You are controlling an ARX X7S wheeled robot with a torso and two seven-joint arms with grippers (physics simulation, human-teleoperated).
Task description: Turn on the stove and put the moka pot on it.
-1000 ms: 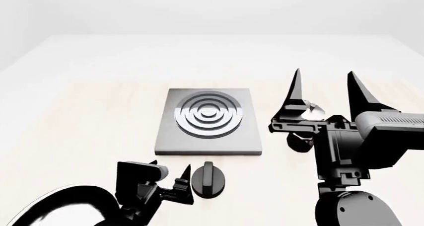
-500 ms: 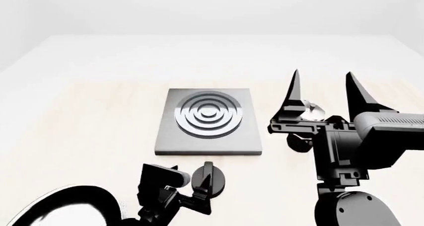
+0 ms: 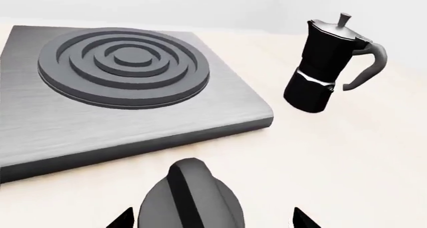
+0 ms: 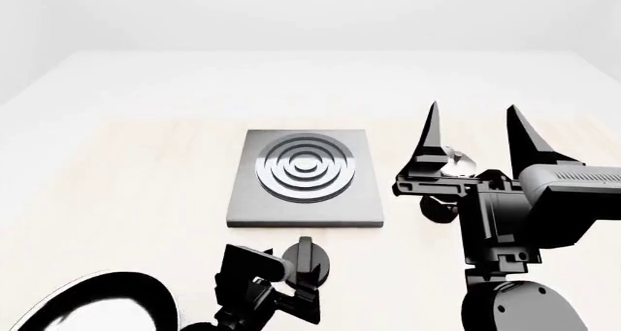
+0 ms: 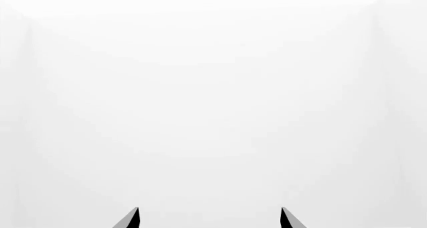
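Note:
The stove is a flat grey square hotplate with ring burner at the table's middle; it also shows in the left wrist view. Its round black knob lies just in front of it. My left gripper is open, and in the left wrist view its fingertips stand on either side of the knob without touching it. The black moka pot with silver lid stands upright right of the stove. In the head view the moka pot is mostly hidden behind my right gripper, which is open, empty and points upward.
The light wooden table stretches to the left of the stove and behind it. My left arm's dark bulk fills the near left corner. The right wrist view shows only the white wall past my right gripper.
My left gripper has moved right along the table's front and now straddles the knob. The right arm, the stove and the moka pot have not moved.

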